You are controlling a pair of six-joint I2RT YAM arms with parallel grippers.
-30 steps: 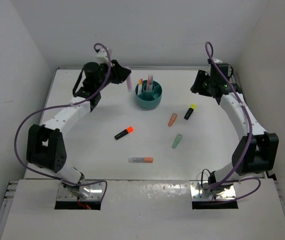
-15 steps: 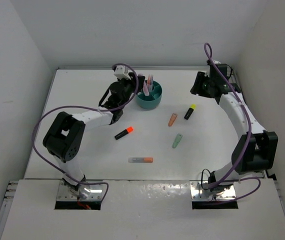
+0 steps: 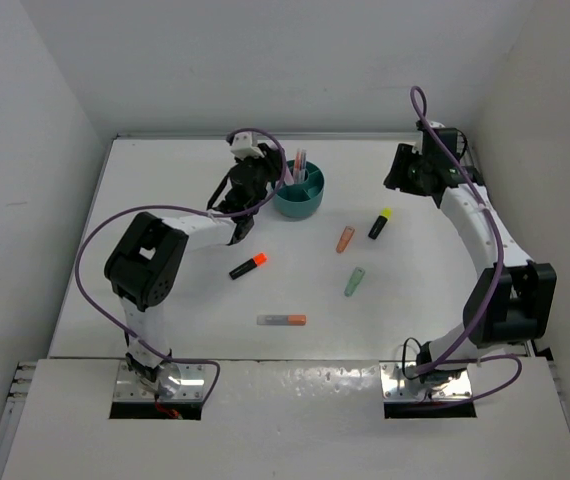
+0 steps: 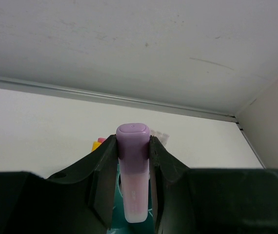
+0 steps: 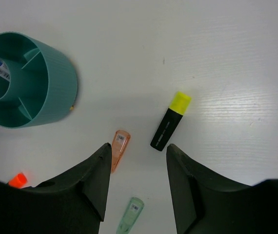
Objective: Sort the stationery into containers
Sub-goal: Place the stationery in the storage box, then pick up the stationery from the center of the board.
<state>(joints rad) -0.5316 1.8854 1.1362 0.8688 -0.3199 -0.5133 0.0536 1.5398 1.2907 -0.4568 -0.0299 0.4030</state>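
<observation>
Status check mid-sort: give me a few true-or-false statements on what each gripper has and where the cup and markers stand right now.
1. The left gripper is shut on a purple highlighter. True.
2. The right gripper holds the black-yellow marker. False: its jaws stand open and empty, and that marker lies on the table.
3. The teal cup is empty. False: pens stand in it.
4. The top view shows five items lying loose on the table. True.
5. The green marker is inside the cup. False: it lies on the table, apart from the cup.
</observation>
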